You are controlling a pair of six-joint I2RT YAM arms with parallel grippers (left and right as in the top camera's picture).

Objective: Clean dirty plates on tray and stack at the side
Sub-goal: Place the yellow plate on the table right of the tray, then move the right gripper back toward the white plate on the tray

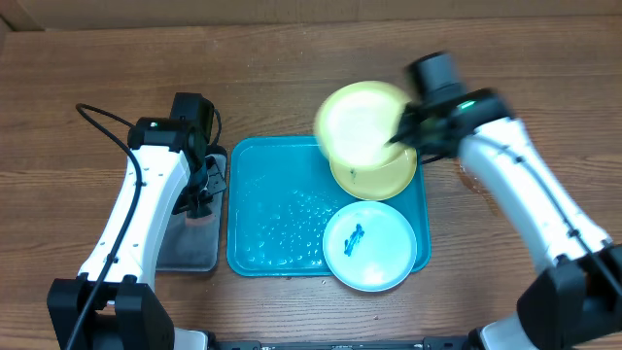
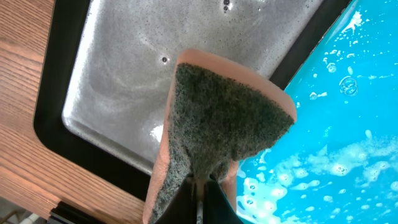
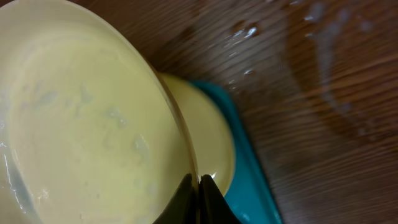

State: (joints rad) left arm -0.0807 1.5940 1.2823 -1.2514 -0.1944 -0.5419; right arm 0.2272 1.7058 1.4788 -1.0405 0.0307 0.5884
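The teal tray (image 1: 262,224) lies mid-table with soap foam on its floor. My right gripper (image 1: 403,131) is shut on the rim of a pale yellow plate (image 1: 364,122), holding it tilted above the tray's far right corner. In the right wrist view this plate (image 3: 81,124) fills the left, pinched by the gripper (image 3: 199,183). A second yellow plate (image 1: 384,175) rests under it in the tray. A pale blue-white plate (image 1: 369,246) with a dark smear sits at the tray's near right. My left gripper (image 1: 199,199) is shut on a sponge (image 2: 224,118) over the grey metal tray (image 2: 124,74).
The small black-rimmed metal tray (image 1: 190,248) lies against the teal tray's left side. Wet streaks mark the wooden table (image 3: 311,62) right of the teal tray. A black cable (image 1: 102,122) loops over the left arm.
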